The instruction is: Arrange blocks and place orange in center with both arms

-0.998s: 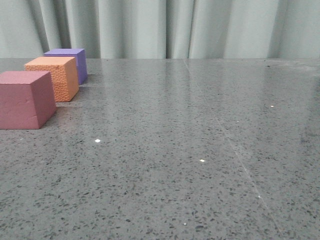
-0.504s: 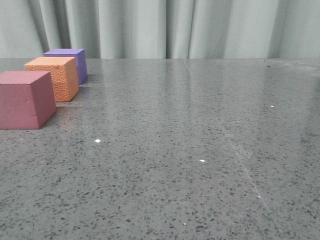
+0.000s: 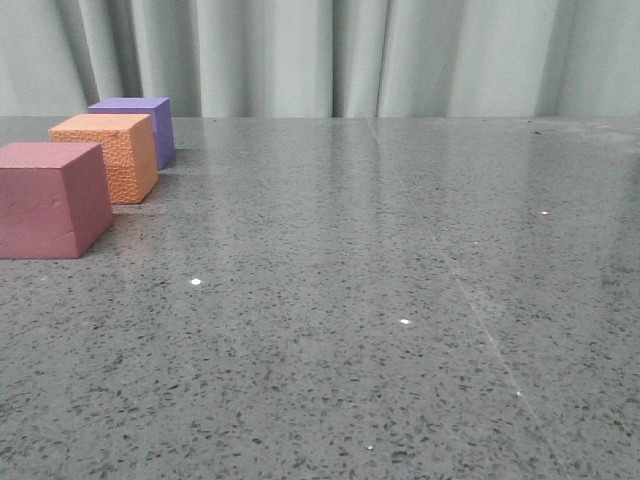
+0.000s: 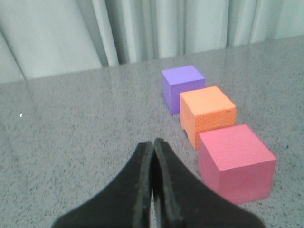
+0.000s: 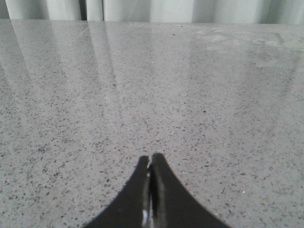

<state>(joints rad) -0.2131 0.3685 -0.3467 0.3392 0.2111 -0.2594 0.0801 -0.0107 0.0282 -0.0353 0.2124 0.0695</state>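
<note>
Grey speckled table [image 3: 400, 300], curtain [image 3: 330, 55] behind. Bare across middle and right in front view.

Three blocks in a close row at far left of table, running front to back: pink [image 3: 52, 198] nearest, orange [image 3: 108, 155] in the middle, purple [image 3: 137, 125] farthest. Near one another, faces roughly parallel; contact between neighbours not certain. Same order in left wrist view: purple [image 4: 182, 88], orange [image 4: 207, 116], pink [image 4: 235, 161].

Left tool [image 4: 152, 147] pinched narrow, fingers together, nothing held, apart from the row and to one side of it. Right tool [image 5: 151, 159] likewise pinched narrow, empty, over bare table, no block in its view. Neither tool visible in front view.

Judgement: orange already sits between the other two, so arranging looks done or close to done; possibly an idle or closing moment. If row needs shifting toward table centre, next move calls for spreading left tool first, then squaring to a block's side faces. Soft foam, light grip likely enough.
</note>
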